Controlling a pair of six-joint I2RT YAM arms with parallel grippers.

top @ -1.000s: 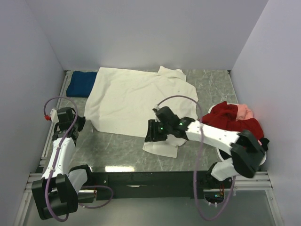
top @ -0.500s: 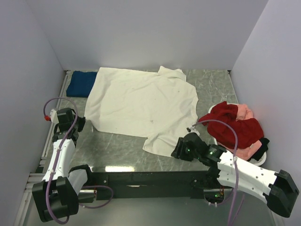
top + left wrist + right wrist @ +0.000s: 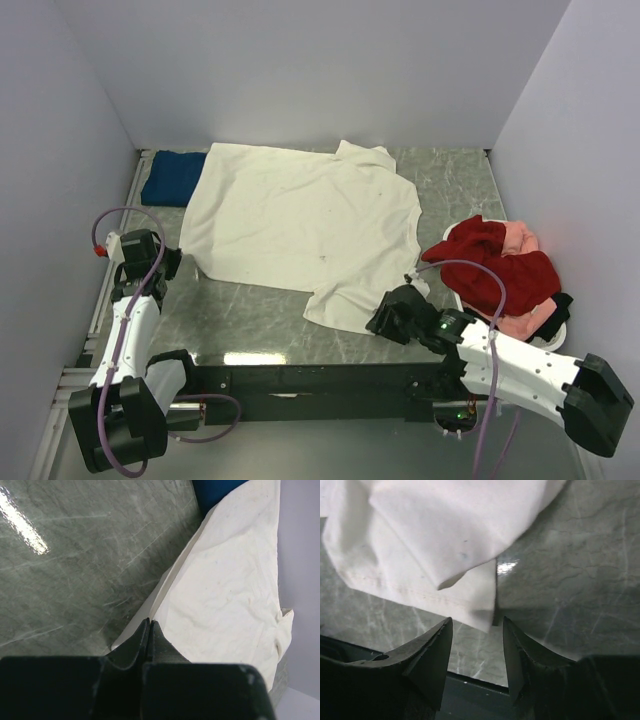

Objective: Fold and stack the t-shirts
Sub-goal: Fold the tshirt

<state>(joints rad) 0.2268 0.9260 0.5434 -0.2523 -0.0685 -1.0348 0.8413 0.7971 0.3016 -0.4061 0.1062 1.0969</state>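
Note:
A cream-white t-shirt (image 3: 300,225) lies spread flat on the table. A folded dark blue t-shirt (image 3: 172,178) lies at the back left. Red (image 3: 500,265), pink (image 3: 521,240) and black (image 3: 561,300) shirts are heaped in the basket. My right gripper (image 3: 385,320) is open, low at the cream shirt's near right corner. In the right wrist view that corner (image 3: 485,615) hangs just beyond the gripper (image 3: 475,625), touching neither finger. My left gripper (image 3: 172,262) is shut on the shirt's near left corner. In the left wrist view its tips (image 3: 149,621) lie at the shirt's edge (image 3: 220,590), with cloth pinched between them.
A white basket (image 3: 449,236) stands at the right edge of the grey marbled table (image 3: 250,315). White walls enclose the back and both sides. A black rail (image 3: 300,375) runs along the table's near edge, close to my right gripper.
My right arm has pulled back from over the shirt's near right part to the table's near edge. That part of the shirt now lies flat. The left arm has not moved.

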